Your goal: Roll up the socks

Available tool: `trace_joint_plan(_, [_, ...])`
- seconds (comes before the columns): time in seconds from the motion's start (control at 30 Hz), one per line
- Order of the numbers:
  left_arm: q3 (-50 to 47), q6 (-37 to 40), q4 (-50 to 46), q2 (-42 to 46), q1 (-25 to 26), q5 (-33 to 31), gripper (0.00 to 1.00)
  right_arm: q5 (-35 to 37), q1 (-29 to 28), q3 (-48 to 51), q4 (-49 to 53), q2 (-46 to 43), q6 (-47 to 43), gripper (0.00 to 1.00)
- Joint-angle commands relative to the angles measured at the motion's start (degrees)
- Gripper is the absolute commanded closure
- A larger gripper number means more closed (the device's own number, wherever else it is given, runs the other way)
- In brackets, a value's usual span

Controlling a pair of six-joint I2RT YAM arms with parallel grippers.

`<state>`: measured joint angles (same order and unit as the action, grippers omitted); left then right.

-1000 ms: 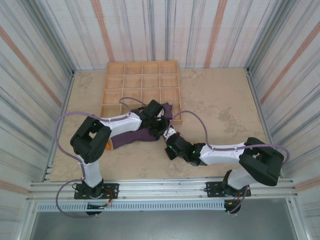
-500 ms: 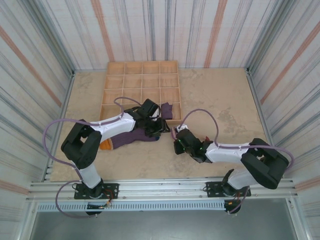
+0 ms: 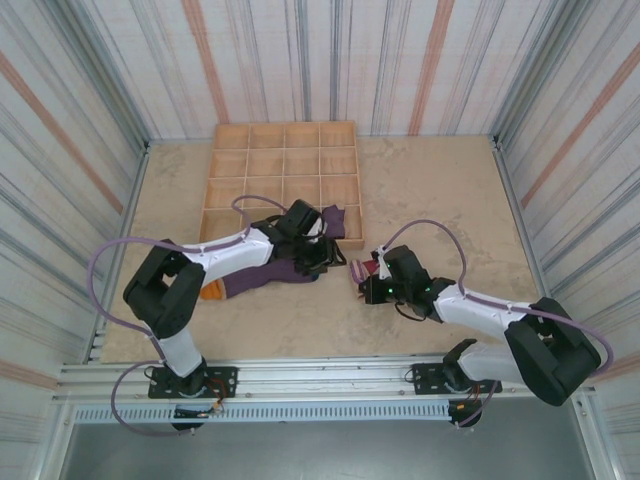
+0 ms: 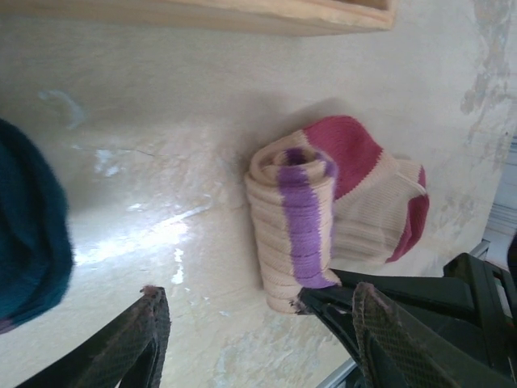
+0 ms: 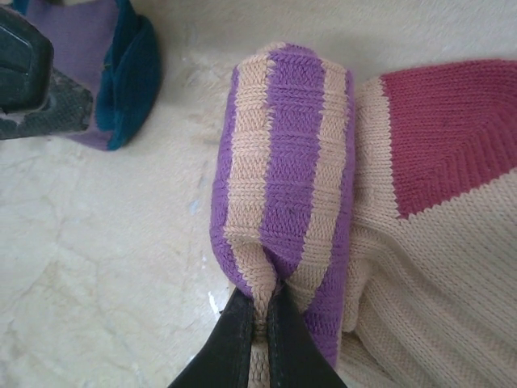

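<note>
**Grip on the rolled cuff of the tan sock**

Right gripper (image 5: 258, 323): your jaws are pinched tight on the purple-striped cuff of the tan sock (image 5: 283, 178). The cuff is rolled, and the roll touches the red heel. This sock lies on the table (image 3: 440, 200), just near of the wooden tray (image 3: 283, 178), off its right corner. Left gripper (image 4: 262, 323): your fingers stand well apart and hold nothing, just left of that roll. The purple sock (image 3: 262, 277) lies flat further left, with its teal toe beside your left gripper.
</note>
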<state>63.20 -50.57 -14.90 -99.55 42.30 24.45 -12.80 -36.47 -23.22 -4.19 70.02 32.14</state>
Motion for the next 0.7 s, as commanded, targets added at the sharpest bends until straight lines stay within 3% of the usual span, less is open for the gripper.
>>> trace_joint_plan(0.0, [1.2,-1.0,2.1,-1.3,1.4,1.3,0.37,-5.1,1.1,0.8,3.1,-0.8,2.8,1.0])
trace_joint_plan(0.23, [2.5,-1.6,2.7,-4.5,3.0,1.4,0.37,-7.5,3.1,1.9,0.6,0.4,7.0,1.0])
trace_joint_plan(0.67, [2.2,-0.7,2.5,-4.5,4.3,-0.2,0.38,-7.8,6.7,10.4,1.5,-2.4,26.2,1.0])
